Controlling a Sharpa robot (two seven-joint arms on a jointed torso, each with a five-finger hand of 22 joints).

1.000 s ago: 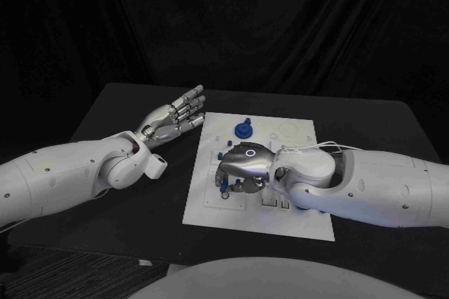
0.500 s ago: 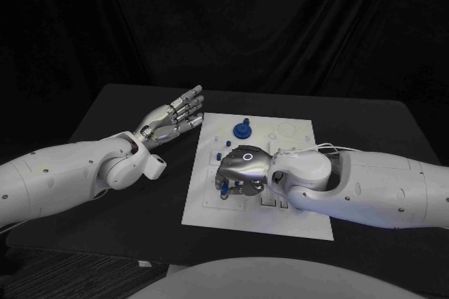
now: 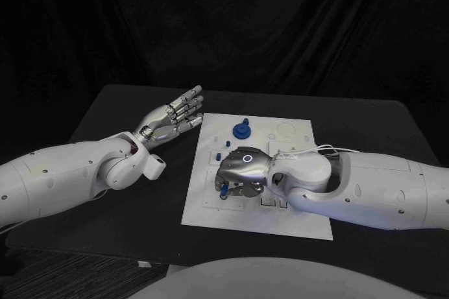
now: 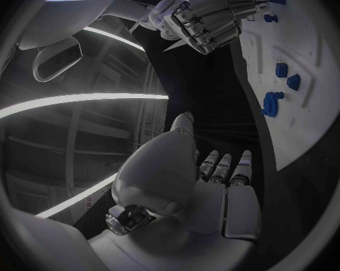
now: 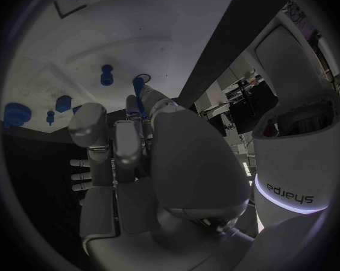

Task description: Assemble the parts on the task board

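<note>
On the near-left part of the task board (image 3: 290, 224), the right hand (image 3: 241, 172) is bending down over the white plate, its fingers curling in toward a small blue part (image 3: 224, 189) that is peeking out at their tips. In the right wrist view a slim blue piece (image 5: 138, 99) is standing up between the fingertips (image 5: 132, 105) — the hand seems to be pinching it, with the other fingers folded close alongside. Whether that part is already sitting in the board or hanging clear of it, I cannot tell.

Just beyond the hand, toward the board's left edge, two more small blue parts (image 3: 216, 155) are lying on the plate. Farther on, near the board's far edge, a larger blue knob-shaped part (image 3: 242, 128) is standing upright, well apart from the right hand.

Off the board's far-left corner, the left hand (image 3: 175, 116) is hovering over the black table (image 3: 112, 111) with its fingers stretched out straight and slightly apart — it is holding nothing and touching nothing, and the board's parts are lying well to its side.
</note>
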